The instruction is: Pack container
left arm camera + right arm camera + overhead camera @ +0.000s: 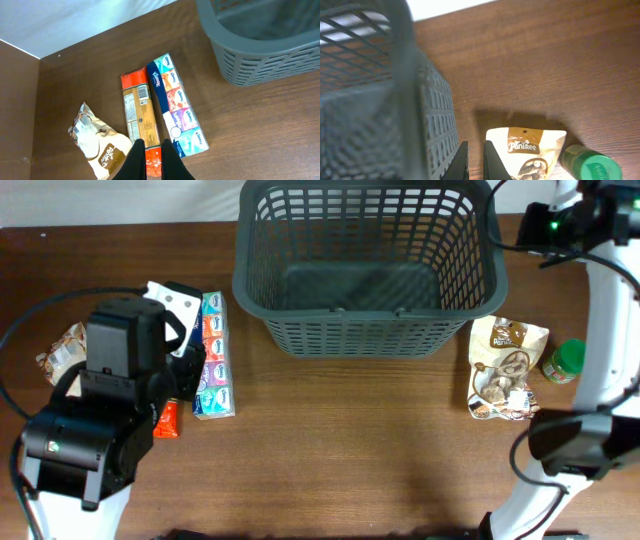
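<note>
Fingers [139,156] of the left gripper [153,142] stood nearly together, gripping nothing, above a long cardboard box [140,112]. The right gripper [474,144] was likewise narrow and empty beside the basket [365,330]. That dark grey lattice basket sat far-centre on the wooden table [350,440], only its slotted floor showing inside. Left of it lay a glossy strip of tissue packs [213,355] and a crinkled pouch [97,145]. On its right were a snack pouch [507,365] and a green-lidded jar [565,360].

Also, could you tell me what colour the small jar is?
The jar is green, clearest in the right wrist view.
</note>
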Controlling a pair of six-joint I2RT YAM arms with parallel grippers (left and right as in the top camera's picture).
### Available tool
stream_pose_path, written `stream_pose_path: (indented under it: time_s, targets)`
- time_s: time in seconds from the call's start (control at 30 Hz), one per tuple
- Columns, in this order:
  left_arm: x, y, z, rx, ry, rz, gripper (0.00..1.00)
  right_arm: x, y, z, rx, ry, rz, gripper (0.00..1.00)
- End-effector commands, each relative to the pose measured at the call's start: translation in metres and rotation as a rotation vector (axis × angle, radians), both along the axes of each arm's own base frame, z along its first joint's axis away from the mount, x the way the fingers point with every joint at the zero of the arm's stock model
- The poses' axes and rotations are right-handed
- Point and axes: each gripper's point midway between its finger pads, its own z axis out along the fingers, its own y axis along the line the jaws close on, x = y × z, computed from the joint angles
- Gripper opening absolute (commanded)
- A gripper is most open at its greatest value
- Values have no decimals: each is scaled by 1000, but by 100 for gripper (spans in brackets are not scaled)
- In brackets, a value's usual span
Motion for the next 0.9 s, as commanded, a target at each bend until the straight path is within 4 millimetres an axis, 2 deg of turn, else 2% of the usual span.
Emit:
stream_pose_path:
  time_s: [0.0, 0.13, 0.5, 0.73, 0.87]
  targets:
    - [1, 4, 0, 1, -2, 24, 3, 9, 8, -21, 60, 33, 19, 4]
    - [2, 4, -1, 2, 3, 24, 3, 19, 17, -30, 102, 32, 50, 4]
    - [8, 2, -9, 9, 33, 24, 4, 42, 52, -15, 147, -81, 183, 4]
    - [11, 1, -15, 15, 57, 24, 3, 42, 55, -15, 148, -80, 190, 4]
    - [12, 1, -16, 16, 60, 24, 3, 40, 64, -13, 178, -84, 232, 4]
